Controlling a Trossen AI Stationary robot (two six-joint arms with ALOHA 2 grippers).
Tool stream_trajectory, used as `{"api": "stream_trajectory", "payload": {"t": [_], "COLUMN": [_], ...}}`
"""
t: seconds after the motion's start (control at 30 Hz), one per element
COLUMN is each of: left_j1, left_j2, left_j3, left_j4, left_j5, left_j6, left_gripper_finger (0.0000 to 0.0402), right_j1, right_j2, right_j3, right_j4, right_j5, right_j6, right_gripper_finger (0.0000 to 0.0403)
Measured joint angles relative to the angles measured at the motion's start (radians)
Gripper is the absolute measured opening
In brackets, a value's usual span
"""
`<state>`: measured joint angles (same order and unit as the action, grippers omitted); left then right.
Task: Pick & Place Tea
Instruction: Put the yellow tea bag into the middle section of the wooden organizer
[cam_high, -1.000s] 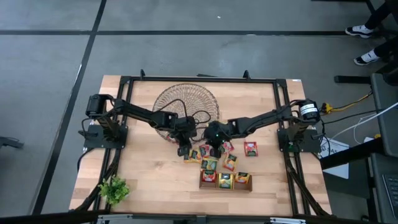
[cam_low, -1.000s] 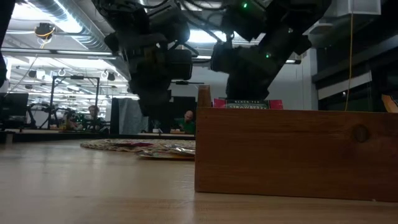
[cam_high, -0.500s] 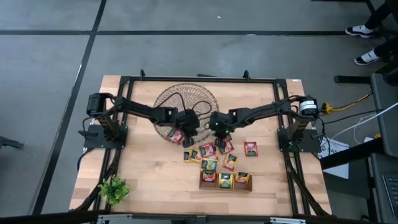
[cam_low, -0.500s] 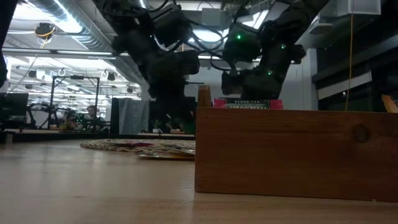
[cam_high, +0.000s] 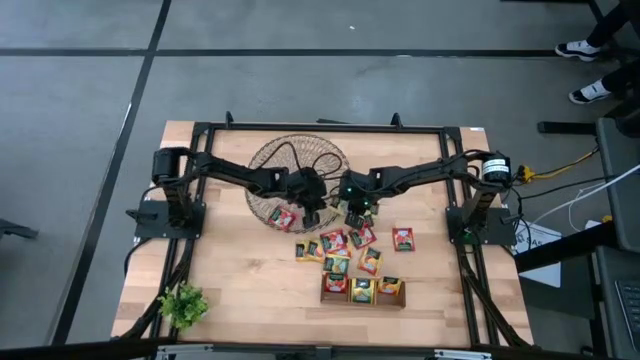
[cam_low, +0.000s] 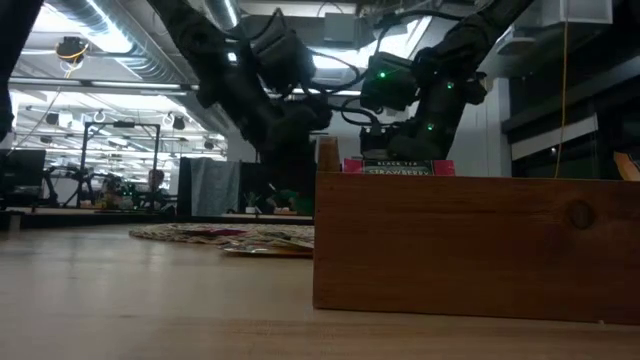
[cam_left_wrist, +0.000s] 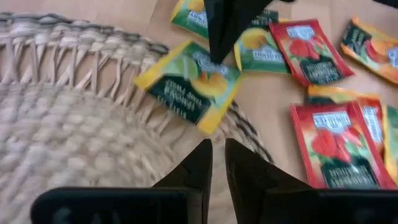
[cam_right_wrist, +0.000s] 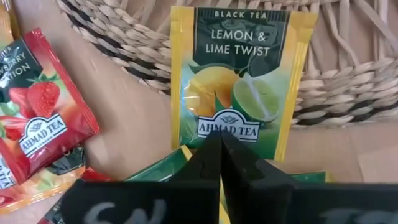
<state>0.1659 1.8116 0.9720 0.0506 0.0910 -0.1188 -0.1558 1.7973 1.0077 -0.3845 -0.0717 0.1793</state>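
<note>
Tea sachet (cam_right_wrist: 241, 81) in yellow is hanging from the clenched right claw (cam_right_wrist: 214, 146) just over the wicker dish (cam_right_wrist: 348, 81) rim, while the nearly closed, empty left claw (cam_left_wrist: 216, 163) is moving beside it.

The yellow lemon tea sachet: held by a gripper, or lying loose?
Held. The right gripper is shut on the yellow sachet, lowering it over the rim of the wicker dish.
</note>
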Motion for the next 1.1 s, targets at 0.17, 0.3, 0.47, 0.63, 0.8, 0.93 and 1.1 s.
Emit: {"api": "stream_trajectory", "payload": {"t": [0.17, 0.3, 0.47, 0.63, 0.8, 0.93, 1.1], "left_j1": [0.007, 0.009, 0.010, 0.015, 0.027, 0.040, 0.053], "left_j2": [0.060, 0.075, 0.074, 0.074, 0.070, 0.069, 0.069], "left_j3": [0.033, 0.041, 0.042, 0.042, 0.043, 0.043, 0.043], "left_j4": [0.018, 0.021, 0.046, 0.029, -0.020, -0.047, -0.062], "left_j5": [-0.007, -0.010, -0.008, 0.012, 0.006, 0.013, 0.066], "left_j6": [-0.036, -0.079, -0.101, -0.107, -0.105, -0.105, -0.148], "left_gripper_finger": [0.0043, 0.0043, 0.0043, 0.0043, 0.0043, 0.0053, 0.0095], "right_j1": [0.000, 0.000, 0.000, 0.001, 0.000, 0.001, 0.001], "right_j2": [0.002, 0.025, 0.057, 0.061, 0.063, 0.063, 0.064], "right_j3": [0.000, 0.000, 0.004, 0.003, 0.003, 0.002, 0.001], "right_j4": [0.027, 0.043, 0.093, 0.116, 0.117, 0.117, 0.119], "right_j5": [0.000, -0.001, -0.032, -0.038, -0.039, -0.038, -0.038], "right_j6": [-0.001, -0.002, -0.007, -0.017, -0.017, -0.026, -0.027], "right_gripper_finger": [0.0004, 0.0004, 0.0004, 0.0004, 0.0004, 0.0004, 0.0004]}}
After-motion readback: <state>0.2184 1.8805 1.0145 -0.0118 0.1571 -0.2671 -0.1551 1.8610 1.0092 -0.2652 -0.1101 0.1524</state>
